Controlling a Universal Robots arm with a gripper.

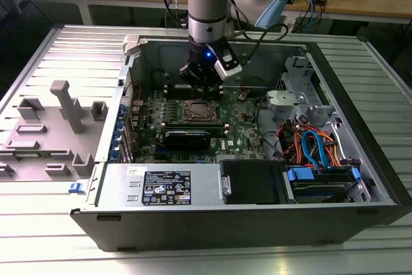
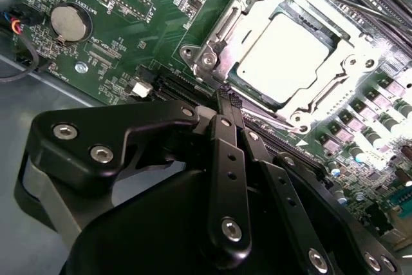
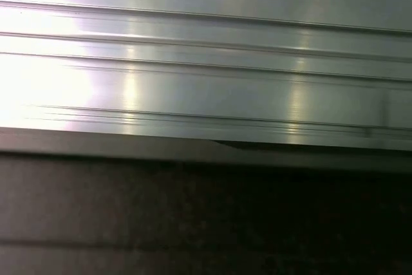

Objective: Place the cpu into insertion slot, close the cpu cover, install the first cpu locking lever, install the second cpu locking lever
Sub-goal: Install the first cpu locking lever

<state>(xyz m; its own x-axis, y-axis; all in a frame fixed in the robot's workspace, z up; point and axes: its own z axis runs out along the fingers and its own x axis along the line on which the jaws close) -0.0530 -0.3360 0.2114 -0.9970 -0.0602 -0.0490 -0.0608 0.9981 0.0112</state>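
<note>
worktop (image 1: 38,62): lying ribbed and shiny under the open computer case (image 1: 257,217)
room: showing wooden benches (image 1: 386,4) with cables behind
gripper (image 2: 226,98): hanging pinched shut, empty, beside the cpu (image 2: 283,56)

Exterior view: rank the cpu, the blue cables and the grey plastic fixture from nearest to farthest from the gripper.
1. The cpu, seated in the socket just below the gripper.
2. The blue cables, inside the case toward the exterior view's right.
3. The grey plastic fixture, outside the case on the exterior view's left.
</note>
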